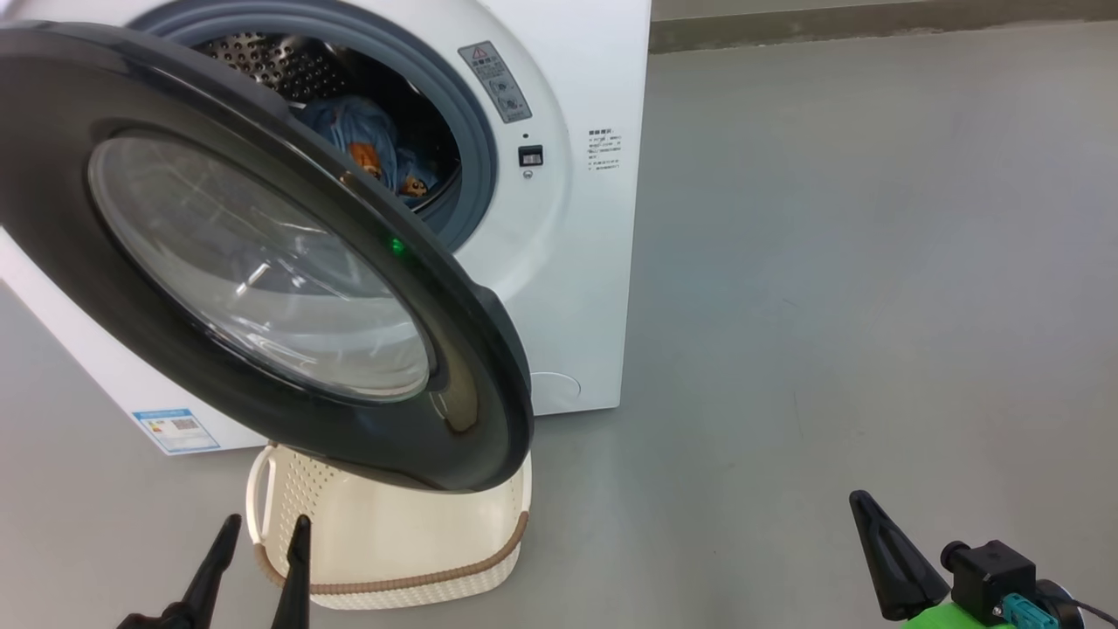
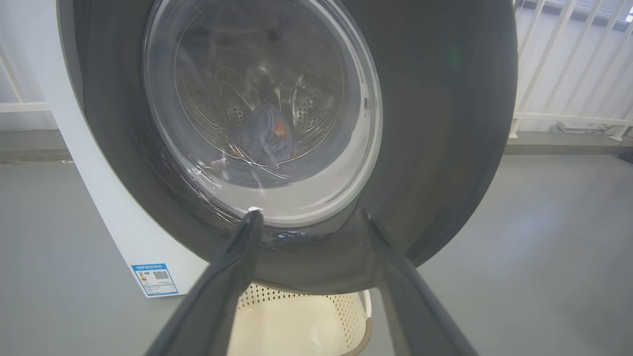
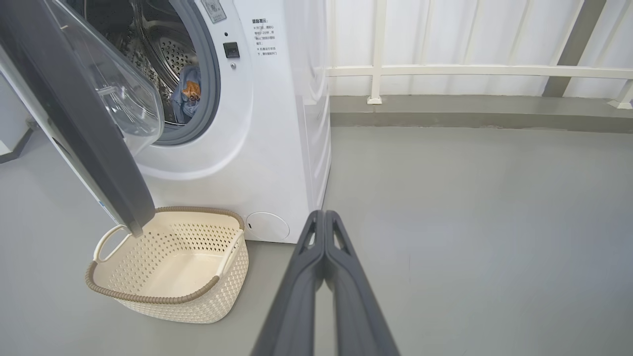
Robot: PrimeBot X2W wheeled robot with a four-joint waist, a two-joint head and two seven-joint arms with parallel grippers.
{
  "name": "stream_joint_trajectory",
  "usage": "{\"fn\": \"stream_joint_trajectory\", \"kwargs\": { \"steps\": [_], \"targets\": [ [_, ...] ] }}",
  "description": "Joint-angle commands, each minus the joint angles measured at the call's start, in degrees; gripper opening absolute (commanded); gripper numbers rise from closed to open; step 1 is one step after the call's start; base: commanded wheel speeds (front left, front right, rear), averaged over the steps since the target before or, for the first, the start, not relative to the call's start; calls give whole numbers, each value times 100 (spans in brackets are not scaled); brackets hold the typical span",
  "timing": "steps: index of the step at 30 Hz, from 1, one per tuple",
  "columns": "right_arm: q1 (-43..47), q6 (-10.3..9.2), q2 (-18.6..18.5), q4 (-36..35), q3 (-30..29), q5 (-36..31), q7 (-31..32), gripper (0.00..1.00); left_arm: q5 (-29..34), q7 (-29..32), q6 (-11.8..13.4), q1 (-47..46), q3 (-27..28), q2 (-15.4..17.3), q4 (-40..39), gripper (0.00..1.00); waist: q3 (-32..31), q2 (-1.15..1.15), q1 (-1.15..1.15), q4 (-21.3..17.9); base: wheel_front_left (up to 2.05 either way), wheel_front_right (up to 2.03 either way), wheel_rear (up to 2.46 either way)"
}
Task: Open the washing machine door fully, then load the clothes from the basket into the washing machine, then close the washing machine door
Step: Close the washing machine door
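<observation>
Spread wide and empty, the jaws of the left gripper (image 1: pixel 266 524) stand at the lower left of the head view, pointing up at the basket (image 1: pixel 393 584). In the left wrist view they frame the lower rim of the washing machine door (image 1: pixel 472 349); whether they touch it cannot be told. The right gripper (image 1: pixel 865 507) sits at the lower right of the head view, clenched on nothing, well apart from everything, over bare floor (image 1: pixel 830 262).

Just beyond the left fingers, the basket rests on the floor against the foot of the washing machine (image 1: pixel 568 262). The right wrist view looks into it and finds it bare.

Above the basket the door hangs partly open and fills the left half of the head view. Its free edge reaches toward the lower centre.

Farthest back, at the upper centre, the clothes (image 1: pixel 358 131) lie inside the steel drum, blue fabric with orange figures.

With loading apparently done, closing is probably what remains. The door looks rigid and fairly heavy, swinging only on its hinge. Its black rim is glossy and likely slippery to pinch, and the domed glass is best left alone. A flat push on the rim's outer face, near the free edge, should carry it shut.
</observation>
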Motion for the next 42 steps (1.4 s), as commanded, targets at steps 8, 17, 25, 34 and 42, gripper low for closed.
{"fn": "stream_joint_trajectory", "kwargs": {
  "steps": [8, 17, 25, 34, 42],
  "targets": [
    [-326, 8, -31, -387, 44, -37, -28, 0, 100, -37, -9, -152, 227, 68, -191, 100, -6, 0, 0, 84, 0, 0, 0],
    [-1199, 8, -100, -1579, 281, -14, -28, 0, 116, -37, -9, -197, 236, 72, -193, 100, -16, 0, 0, 154, 0, 0, 0],
    [-2336, 8, -52, -2433, 1417, 80, -28, 0, 114, -37, -9, -296, 153, 68, -182, 100, 6, 0, 0, 258, 0, 0, 0],
    [-2658, 8, 154, -1812, 3002, 240, -28, 0, 116, -37, -9, -623, -237, 66, -136, 100, 66, 0, 0, 668, 0, 0, 0],
    [-2327, 8, 281, -1022, 3196, 434, -28, 0, 107, -37, -9, -750, -355, 36, -158, 100, 207, 0, 0, 977, 0, 0, 0]
  ]
}}
